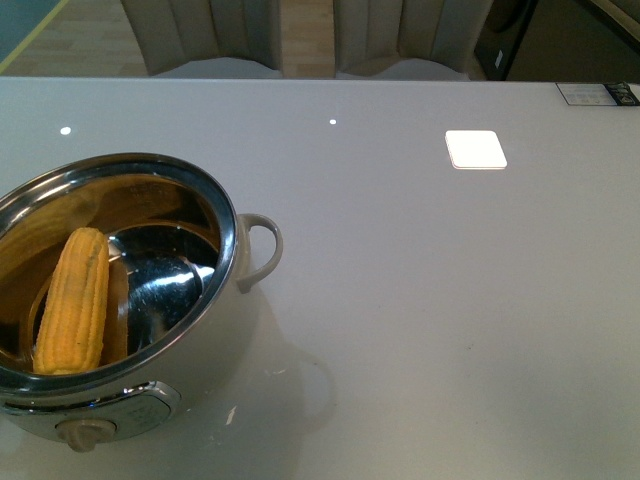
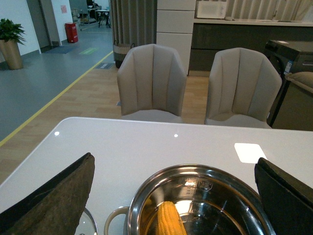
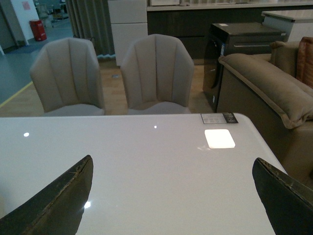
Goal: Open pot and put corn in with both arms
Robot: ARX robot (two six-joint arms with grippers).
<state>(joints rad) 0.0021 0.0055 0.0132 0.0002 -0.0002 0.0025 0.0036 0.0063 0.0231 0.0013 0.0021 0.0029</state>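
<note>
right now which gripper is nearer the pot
Left. The left gripper is open held back from the pot, with the corn inside showing between its fingers. The right gripper is open facing bare table, with no pot in its view.

Neither arm shows in the front view. In the left wrist view, the left arm's bulky black gripper has its two flat black fingers spread wide, one at about 8 o'clock in the picture, the other at about 4 o'clock, with nothing clamped between them. In the right wrist view, the right arm's black gripper is likewise spread wide, its flat, worn-edged fingers at 8 and 4 o'clock, holding nothing.
</note>
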